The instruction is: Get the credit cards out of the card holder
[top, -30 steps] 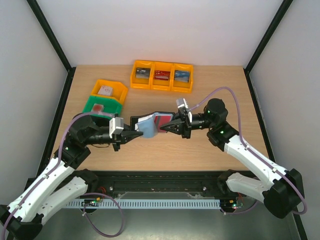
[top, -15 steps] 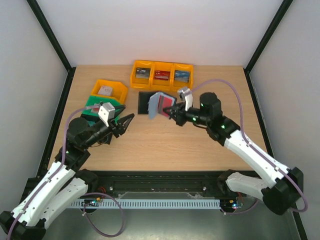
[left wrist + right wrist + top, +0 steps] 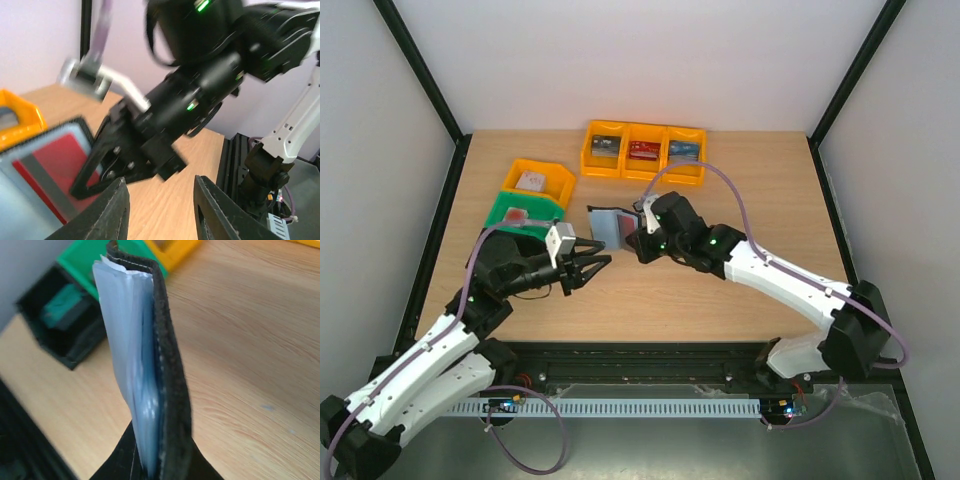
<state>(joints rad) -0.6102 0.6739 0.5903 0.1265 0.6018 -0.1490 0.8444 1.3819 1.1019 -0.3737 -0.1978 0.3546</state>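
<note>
The card holder [image 3: 613,225] is a black wallet with grey-blue clear pockets, held up over the table's middle. My right gripper [image 3: 638,243] is shut on its right edge. In the right wrist view the card holder [image 3: 171,365] stands edge-on, and the right gripper [image 3: 160,471] pinches its bottom. A red credit card [image 3: 47,167] shows inside a clear pocket in the left wrist view. My left gripper [image 3: 598,264] is open and holds nothing, just left of and below the holder. Bare table shows between the jaws of the left gripper [image 3: 160,212].
A row of three yellow bins [image 3: 643,152] with cards inside stands at the back. A yellow bin [image 3: 542,182] and a green bin [image 3: 527,212] sit at the left. A black bin [image 3: 65,327] holding a teal card lies beside the green bin [image 3: 90,257].
The left gripper let go of the holder and opened, swung away to the left, then came back towards it. The right arm carried the holder back and then left and down.
</note>
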